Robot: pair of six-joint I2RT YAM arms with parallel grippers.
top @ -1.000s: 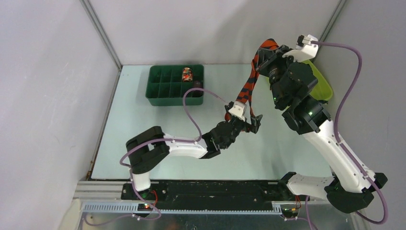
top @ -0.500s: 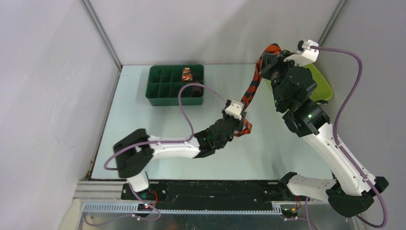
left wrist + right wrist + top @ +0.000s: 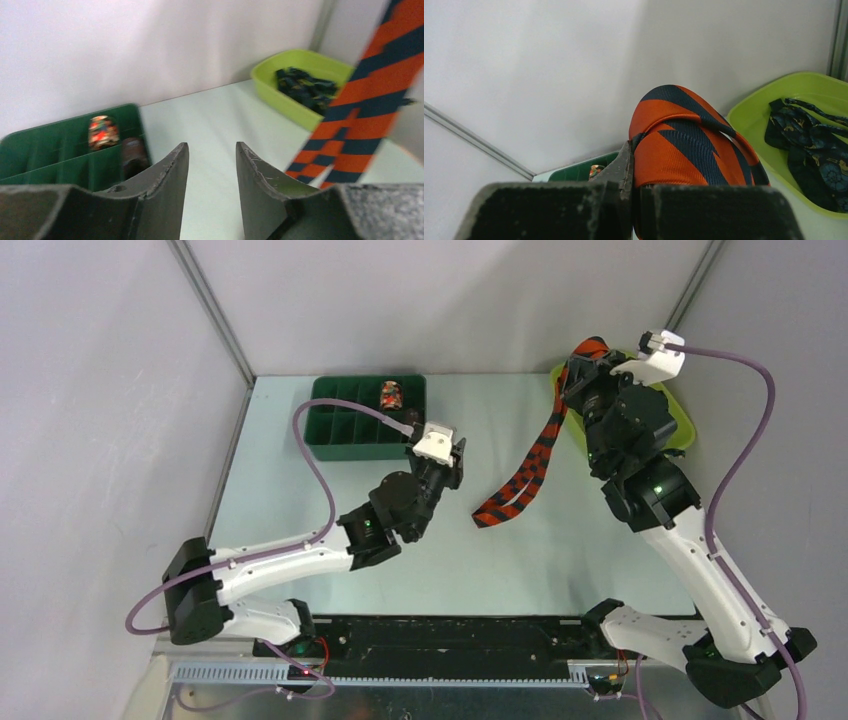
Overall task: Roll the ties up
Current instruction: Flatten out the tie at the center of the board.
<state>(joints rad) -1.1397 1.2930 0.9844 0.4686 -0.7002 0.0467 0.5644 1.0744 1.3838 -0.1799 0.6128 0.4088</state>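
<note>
Red-orange striped tie dangles from right gripper, pinched tight.
Left gripper half-spread, empty; tie's free end just to its right, long axis diagonal.

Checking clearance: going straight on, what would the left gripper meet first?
Likely the back wall; the striped tie hangs right of the left gripper. Depth unclear.

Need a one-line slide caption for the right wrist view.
Right gripper shut on the folded red-orange striped tie, navy ties heaped in the lime bin behind.
</note>
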